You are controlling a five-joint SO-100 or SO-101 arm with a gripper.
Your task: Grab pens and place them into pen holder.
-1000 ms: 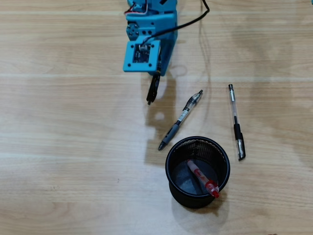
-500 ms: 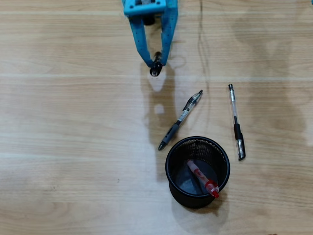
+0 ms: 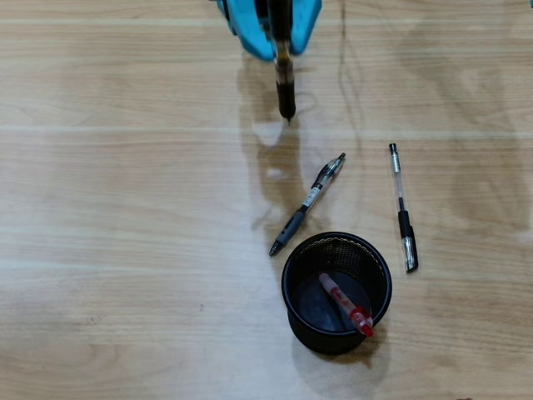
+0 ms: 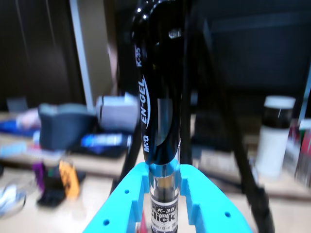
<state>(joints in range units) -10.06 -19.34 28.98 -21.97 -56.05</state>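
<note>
My blue gripper [image 3: 279, 37] at the top of the overhead view is shut on a black gel pen [image 3: 286, 87], whose tip points down toward the table. In the wrist view the same pen [image 4: 160, 107] stands upright between the blue jaws, my gripper [image 4: 163, 179] closed around its clear barrel. The black mesh pen holder [image 3: 336, 333] stands at the lower middle with a red pen [image 3: 346, 305] inside. A black click pen [image 3: 306, 205] lies on the table just above the holder. A clear stick pen [image 3: 402, 207] lies to its right.
The wooden table [image 3: 125, 208] is bare on the left. In the wrist view a black tripod leg [image 4: 243, 160] and a blurred cluttered bench lie beyond the table.
</note>
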